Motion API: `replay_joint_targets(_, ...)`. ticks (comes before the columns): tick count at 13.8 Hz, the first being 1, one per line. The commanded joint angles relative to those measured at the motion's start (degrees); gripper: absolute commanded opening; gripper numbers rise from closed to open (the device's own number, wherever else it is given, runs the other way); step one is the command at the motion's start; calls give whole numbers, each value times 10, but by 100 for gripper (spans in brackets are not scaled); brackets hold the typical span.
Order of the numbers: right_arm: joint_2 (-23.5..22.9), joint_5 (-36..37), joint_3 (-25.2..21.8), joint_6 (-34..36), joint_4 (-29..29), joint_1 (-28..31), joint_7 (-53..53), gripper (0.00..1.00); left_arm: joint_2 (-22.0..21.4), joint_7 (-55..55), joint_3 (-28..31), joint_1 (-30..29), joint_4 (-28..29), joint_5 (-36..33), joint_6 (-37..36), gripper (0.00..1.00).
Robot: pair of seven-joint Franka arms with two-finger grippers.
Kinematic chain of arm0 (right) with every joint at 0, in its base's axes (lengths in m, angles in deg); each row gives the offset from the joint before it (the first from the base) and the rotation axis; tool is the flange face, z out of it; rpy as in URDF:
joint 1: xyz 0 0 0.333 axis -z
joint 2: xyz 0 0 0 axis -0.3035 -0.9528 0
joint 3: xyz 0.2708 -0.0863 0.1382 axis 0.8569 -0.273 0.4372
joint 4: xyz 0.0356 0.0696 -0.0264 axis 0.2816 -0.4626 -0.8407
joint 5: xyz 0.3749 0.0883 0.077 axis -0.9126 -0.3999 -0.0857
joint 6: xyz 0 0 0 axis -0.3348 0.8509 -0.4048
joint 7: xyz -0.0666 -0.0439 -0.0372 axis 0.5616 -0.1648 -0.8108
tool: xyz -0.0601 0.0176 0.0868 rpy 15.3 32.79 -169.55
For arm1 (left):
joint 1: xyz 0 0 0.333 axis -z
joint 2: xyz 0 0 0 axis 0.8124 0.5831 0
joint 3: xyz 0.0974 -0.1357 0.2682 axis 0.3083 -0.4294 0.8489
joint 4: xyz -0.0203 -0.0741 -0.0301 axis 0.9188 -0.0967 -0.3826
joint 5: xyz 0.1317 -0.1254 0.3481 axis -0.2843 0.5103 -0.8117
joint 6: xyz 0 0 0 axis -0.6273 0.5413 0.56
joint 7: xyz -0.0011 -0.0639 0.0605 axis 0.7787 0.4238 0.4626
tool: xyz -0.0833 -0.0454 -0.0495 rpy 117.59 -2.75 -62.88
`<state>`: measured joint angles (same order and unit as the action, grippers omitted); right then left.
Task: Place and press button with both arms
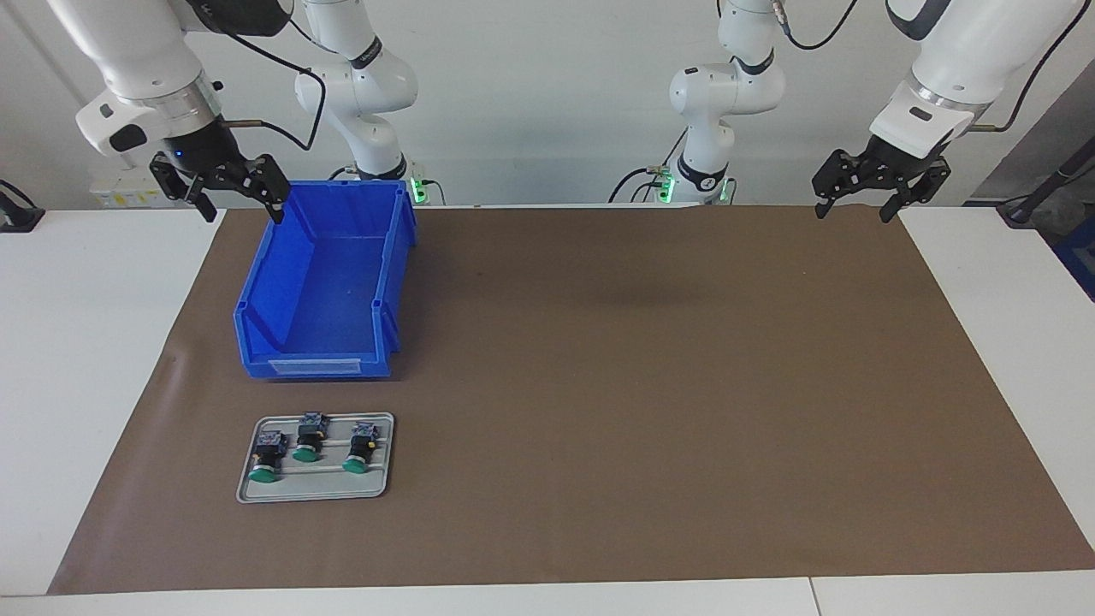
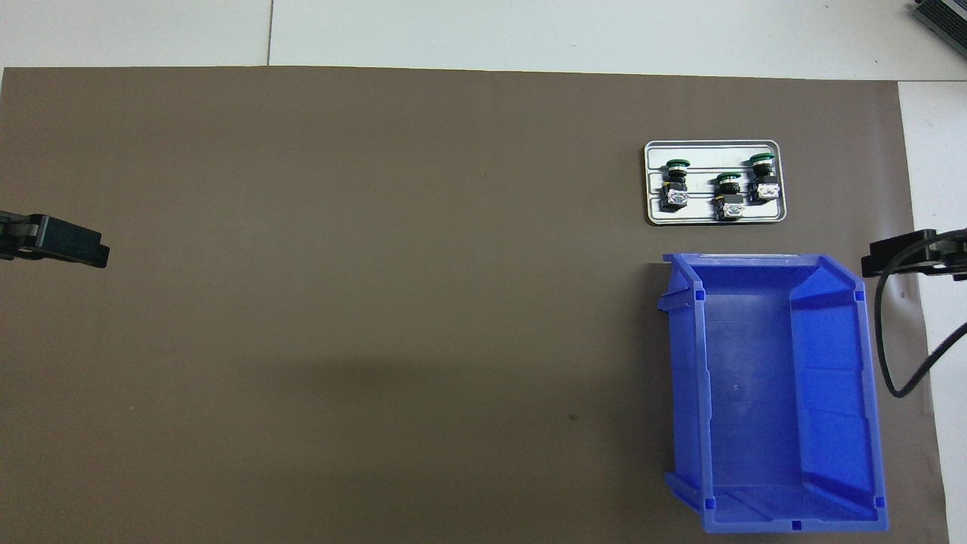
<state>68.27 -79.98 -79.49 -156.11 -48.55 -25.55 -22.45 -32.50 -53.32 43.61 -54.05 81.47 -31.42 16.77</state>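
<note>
hovering spread and empty, left gripper [image 1: 881, 192] and right gripper [image 1: 233, 190] flank the mat.

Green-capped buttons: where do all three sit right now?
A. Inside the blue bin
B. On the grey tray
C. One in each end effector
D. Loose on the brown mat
B: all three buttons lie on the grey tray, which sits farther from the robots than the blue bin; the bin holds nothing, as the overhead view shows.
</note>
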Motion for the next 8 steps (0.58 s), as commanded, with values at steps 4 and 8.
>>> replay_joint_targets(4,15,8,3,-4,-17,2,-4,100,-14,0,-3,-5,16,-7,1,100)
replay_joint_targets(8,14,8,3,-12,-17,6,-4,100,-14,0,-3,-5,16,-7,1,100)
